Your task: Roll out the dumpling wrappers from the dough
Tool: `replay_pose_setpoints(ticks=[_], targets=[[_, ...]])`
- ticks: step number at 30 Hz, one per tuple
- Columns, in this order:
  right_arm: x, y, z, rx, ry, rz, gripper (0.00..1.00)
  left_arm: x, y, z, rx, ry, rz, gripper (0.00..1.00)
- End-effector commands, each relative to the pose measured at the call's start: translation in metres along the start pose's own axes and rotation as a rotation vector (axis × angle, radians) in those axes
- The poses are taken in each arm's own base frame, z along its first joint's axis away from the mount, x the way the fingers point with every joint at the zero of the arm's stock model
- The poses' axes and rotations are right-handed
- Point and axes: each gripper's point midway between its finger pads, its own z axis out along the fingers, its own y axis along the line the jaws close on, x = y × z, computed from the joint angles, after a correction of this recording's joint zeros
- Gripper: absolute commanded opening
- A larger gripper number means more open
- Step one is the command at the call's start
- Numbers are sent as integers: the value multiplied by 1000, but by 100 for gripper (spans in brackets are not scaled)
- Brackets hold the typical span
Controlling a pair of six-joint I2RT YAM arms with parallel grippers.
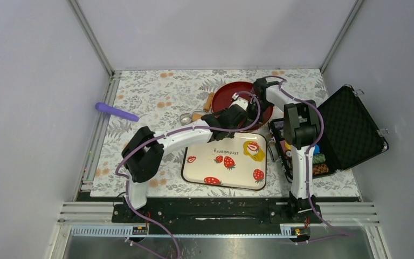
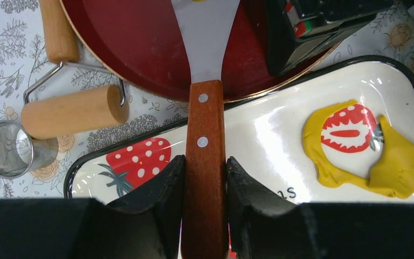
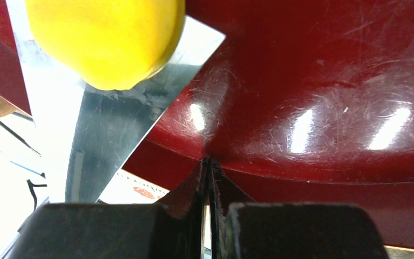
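wrapper: smooth yellow round on spatula blade over red plate, top cut off. dough: holed ragged ring, tray far-right corner. left gripper clamped on spatula; right gripper jaws together.

Flattened, irregular patch of soft bright-yellow dough, lying flat on the glossy white tray with printed strawberries, toward 2 o'clock of the tray in the top view. Round hole cut through the patch, with one printed red strawberry showing inside. Only a thin band of dough around the hole from 12 over 9 to 6 o'clock; a broad, thicker flap at 4 o'clock.

Apart from it, one small round bright-yellow dough wrapper, smooth, with a rounded edge, resting on the steel blade of a wooden-handled spatula over the dark red round plate. At 11 o'clock in the right wrist view, partly cut off by the upper border; thickness not clear from so close.
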Motion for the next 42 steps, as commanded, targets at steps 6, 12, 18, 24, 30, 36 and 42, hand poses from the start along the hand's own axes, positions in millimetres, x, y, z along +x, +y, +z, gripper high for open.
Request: replay_pose_setpoints(ticks=[6,12,18,24,30,36,42], targets=[[6,7,-45,59,-108,-58,11,-10,-8,-4,0,-68,17,0],[-16,18,-82,69,-286,-105,14,4,-5,1,-15,-42,19,0],[-34,39,-76,-35,-309,-106,18,5,-6,2,-14,-39,14,0],[-44,51,-49,-113,-232,-65,25,7,-5,2,-17,-33,16,0],[-53,55,-34,-141,-215,-29,25,7,-5,2,-15,-31,17,0],[-58,52,-22,-141,-194,-14,18,9,-6,2,-13,-27,19,0],[-59,48,-11,-130,-176,-3,15,8,-5,1,-15,-27,23,0]])
